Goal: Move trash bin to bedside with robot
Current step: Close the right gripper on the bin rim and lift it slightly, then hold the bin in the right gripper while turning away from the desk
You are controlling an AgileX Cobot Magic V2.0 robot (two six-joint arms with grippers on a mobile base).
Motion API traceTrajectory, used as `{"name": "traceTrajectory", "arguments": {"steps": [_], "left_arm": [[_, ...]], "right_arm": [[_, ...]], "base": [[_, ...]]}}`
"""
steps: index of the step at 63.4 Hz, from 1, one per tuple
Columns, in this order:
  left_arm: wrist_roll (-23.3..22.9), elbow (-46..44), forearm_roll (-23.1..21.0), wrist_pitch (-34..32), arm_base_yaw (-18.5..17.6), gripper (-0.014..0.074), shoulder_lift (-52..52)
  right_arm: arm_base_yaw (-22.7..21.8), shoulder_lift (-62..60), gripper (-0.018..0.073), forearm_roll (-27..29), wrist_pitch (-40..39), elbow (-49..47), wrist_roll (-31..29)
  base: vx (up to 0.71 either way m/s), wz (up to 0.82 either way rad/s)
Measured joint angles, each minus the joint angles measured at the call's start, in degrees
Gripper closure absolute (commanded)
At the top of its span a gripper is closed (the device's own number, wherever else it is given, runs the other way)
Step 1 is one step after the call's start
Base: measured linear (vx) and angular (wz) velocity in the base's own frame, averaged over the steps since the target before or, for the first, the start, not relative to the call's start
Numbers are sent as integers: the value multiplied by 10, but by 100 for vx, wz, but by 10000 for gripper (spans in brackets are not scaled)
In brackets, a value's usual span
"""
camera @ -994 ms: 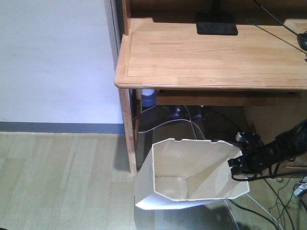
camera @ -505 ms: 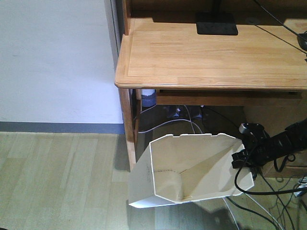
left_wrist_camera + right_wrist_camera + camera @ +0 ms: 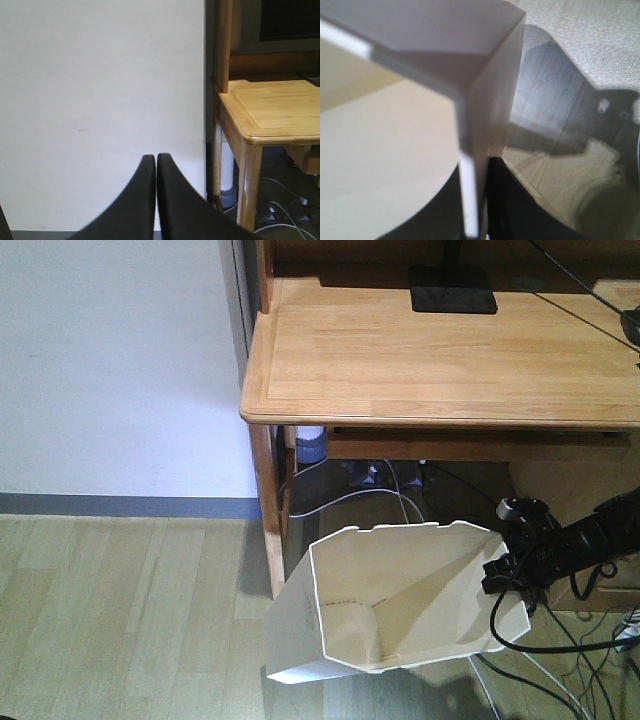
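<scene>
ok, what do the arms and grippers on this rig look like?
Slim black right arm with loose black cables looping off it, ending in a small black right gripper. The left gripper shows two smooth black fingers, curved and tapering to points. No markings visible.

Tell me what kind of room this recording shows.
Likely a study or home-office corner: a wooden desk with a monitor stand, cables tangled beneath it, plank flooring and a white trash bin.
</scene>
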Motion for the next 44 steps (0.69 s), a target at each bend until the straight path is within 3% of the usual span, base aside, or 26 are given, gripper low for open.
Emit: {"name": "traceTrajectory", "arguments": {"steps": [25,44], "left_arm": [[0,0,0,0,0,603,0],[0,0,0,0,0,603,0]], "right_arm": [[-3,0,564,0,-5,0,-1],[-3,0,564,0,-5,0,-1]], "base": [[-3,10],[-5,37]]}}
